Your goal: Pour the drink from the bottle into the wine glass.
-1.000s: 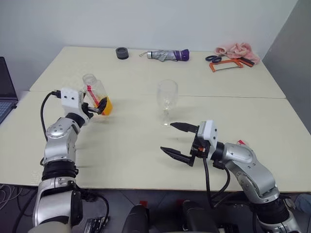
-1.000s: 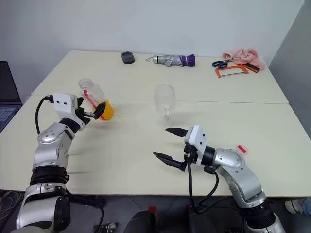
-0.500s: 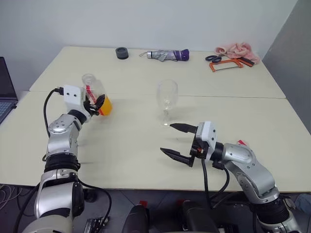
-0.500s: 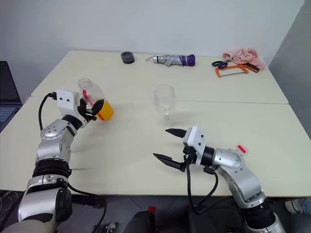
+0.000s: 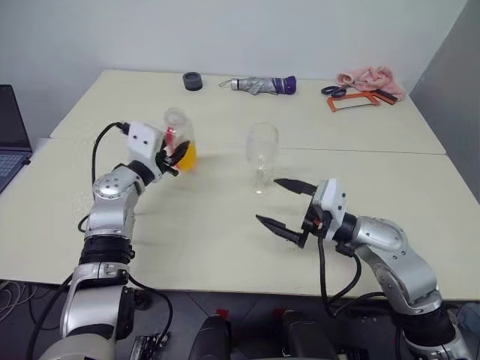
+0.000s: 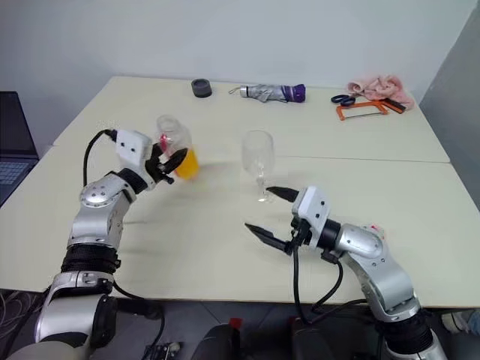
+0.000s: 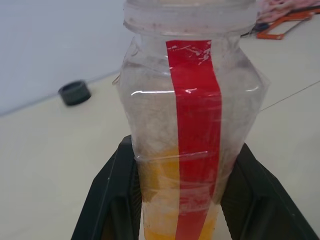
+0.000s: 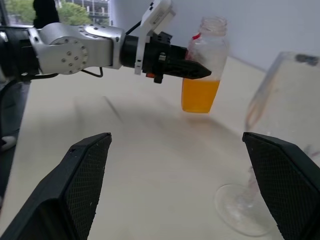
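Now the left pincer [image 5: 174,156] is clamped on the uncapped bottle [image 5: 181,139], upright above the table [image 5: 225,225], orange drink [image 5: 187,156] low inside. At its three o'clock stands the wine glass [image 5: 262,157]; the right pincer [image 5: 285,206] gapes at the glass's six o'clock.
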Controlling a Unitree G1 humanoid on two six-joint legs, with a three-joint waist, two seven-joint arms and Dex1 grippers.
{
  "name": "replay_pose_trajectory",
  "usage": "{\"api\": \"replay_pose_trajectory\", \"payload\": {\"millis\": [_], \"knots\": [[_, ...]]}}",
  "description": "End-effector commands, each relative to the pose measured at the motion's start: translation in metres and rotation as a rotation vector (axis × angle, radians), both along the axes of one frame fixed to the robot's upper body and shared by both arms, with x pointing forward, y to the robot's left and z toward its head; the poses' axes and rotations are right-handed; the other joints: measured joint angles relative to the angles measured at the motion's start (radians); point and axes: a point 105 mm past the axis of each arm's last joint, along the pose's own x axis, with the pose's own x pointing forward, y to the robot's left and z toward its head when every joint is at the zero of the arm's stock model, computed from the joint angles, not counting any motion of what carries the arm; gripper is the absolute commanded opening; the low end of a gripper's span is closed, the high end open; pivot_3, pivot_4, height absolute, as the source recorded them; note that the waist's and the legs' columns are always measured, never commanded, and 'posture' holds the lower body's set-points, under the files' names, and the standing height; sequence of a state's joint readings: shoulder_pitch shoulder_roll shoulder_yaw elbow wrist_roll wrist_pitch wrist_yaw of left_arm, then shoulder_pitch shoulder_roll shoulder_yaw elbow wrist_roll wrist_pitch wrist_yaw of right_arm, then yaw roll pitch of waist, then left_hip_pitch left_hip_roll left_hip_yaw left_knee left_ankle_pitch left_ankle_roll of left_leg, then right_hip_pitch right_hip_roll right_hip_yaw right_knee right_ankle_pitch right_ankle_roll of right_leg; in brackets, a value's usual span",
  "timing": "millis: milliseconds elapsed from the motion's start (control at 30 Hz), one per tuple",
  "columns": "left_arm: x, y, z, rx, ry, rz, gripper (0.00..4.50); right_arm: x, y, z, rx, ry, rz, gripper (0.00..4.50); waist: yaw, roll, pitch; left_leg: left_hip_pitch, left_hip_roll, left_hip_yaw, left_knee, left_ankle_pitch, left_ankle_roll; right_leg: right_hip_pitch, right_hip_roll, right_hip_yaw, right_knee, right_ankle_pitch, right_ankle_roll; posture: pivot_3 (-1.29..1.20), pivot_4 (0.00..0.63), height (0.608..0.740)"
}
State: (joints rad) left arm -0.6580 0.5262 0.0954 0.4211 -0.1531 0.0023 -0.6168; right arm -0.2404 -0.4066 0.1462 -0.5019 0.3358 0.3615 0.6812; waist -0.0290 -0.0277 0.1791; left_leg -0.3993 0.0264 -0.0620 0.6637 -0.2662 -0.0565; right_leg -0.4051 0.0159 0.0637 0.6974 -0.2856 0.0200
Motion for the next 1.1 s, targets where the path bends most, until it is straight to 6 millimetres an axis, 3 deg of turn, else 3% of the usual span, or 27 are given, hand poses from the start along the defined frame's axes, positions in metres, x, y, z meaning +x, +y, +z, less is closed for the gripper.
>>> {"api": "replay_pose_trajectory", "payload": {"millis": [33,400,667,1100], "knots": [[-0.003,-0.034,0.045,0.085,-0.154,-0.100,1.69,0.006,-0.006,0.032,0.098,-0.097,-0.084,4.50,0.000,0.000,0.000,0.000,0.000,0.000,0.000,0.000,0.000,0.000,0.000,0.000,0.000,0.000,0.000,0.00,0.150,0.740],[0.005,-0.061,0.079,0.374,-0.384,-0.148,1.69,0.015,0.001,0.036,0.139,-0.108,-0.167,4.50,-0.003,0.000,0.000,0.000,-0.002,0.002,-0.001,0.000,0.000,-0.001,0.002,0.001,0.000,0.000,0.000,0.00,0.150,0.740],[0.009,-0.069,0.090,0.576,-0.537,-0.164,1.69,0.021,0.001,0.034,0.130,-0.115,-0.224,4.50,-0.003,0.000,0.000,0.000,-0.003,0.002,-0.001,0.000,0.000,-0.001,0.002,0.001,-0.001,0.000,0.000,0.00,0.150,0.740],[0.010,-0.077,0.100,0.738,-0.690,-0.167,1.69,0.024,0.005,0.027,0.126,-0.106,-0.269,4.50,-0.003,0.000,0.000,0.000,-0.003,0.002,-0.001,0.000,0.000,-0.001,0.002,0.001,0.000,0.000,0.000,0.00,0.150,0.740]]}}
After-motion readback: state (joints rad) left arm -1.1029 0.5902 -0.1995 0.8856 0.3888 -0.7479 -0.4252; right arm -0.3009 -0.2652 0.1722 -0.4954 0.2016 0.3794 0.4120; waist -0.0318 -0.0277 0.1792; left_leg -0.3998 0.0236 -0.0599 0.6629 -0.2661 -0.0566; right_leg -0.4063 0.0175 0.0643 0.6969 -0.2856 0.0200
